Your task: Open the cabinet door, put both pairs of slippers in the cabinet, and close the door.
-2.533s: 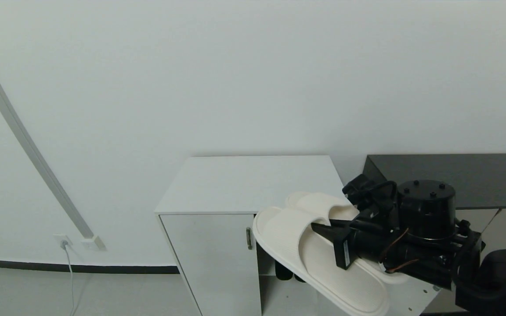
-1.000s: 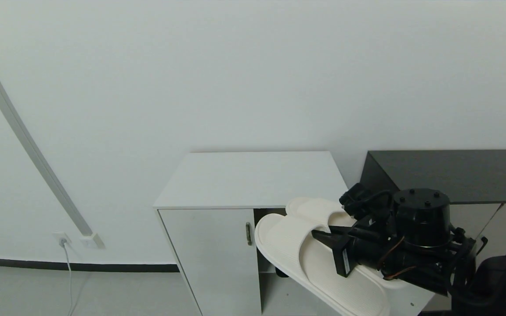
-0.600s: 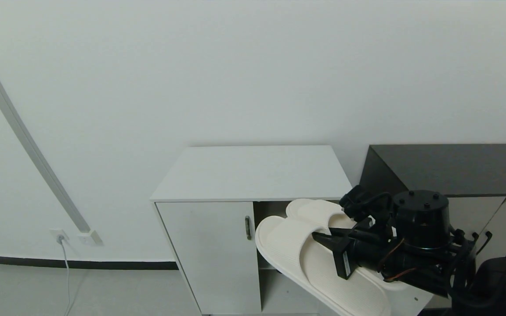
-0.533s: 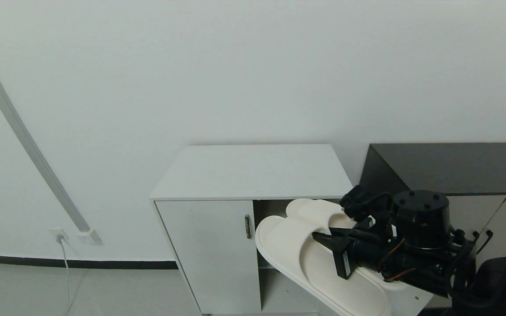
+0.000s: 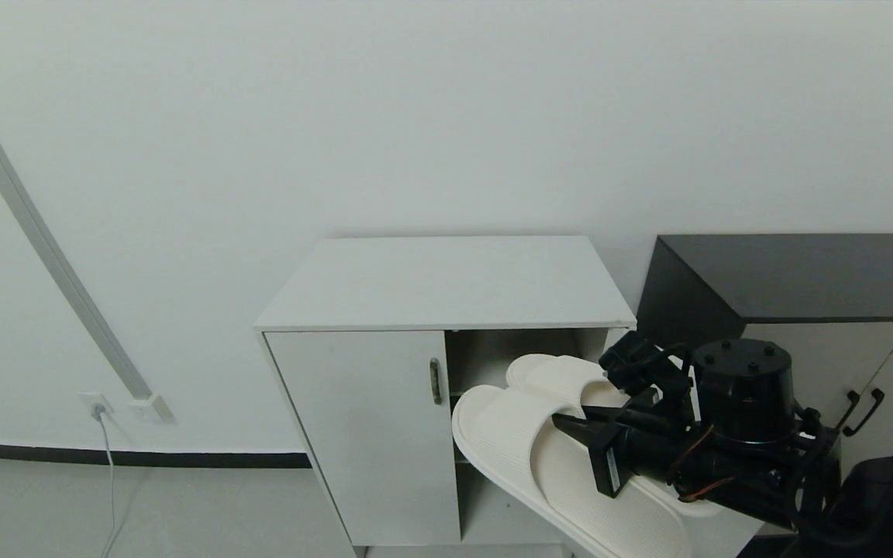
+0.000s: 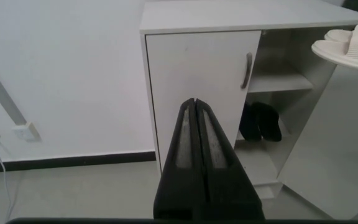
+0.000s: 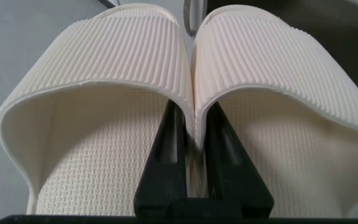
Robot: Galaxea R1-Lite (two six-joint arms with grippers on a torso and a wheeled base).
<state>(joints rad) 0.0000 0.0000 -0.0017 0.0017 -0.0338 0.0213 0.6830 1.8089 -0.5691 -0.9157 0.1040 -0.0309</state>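
Head view: white slippers (image 5: 508,434), cut off below, partly hide cabinet (image 5: 431,283) interior.

duct (image 5: 43,240): slants down wall | socket (image 5: 94,404): at duct foot | cord (image 5: 109,480): hangs from socket | dark-topped unit (image 5: 803,275): far right

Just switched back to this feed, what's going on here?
The right gripper is shut on the white slippers, pinching both by their inner strap edges. It holds them in the air in front of the cabinet's open right side. The left door is closed. The black slippers lie inside, below a shelf. The left gripper is shut and empty, in front of the cabinet. The white pair is not yet in.
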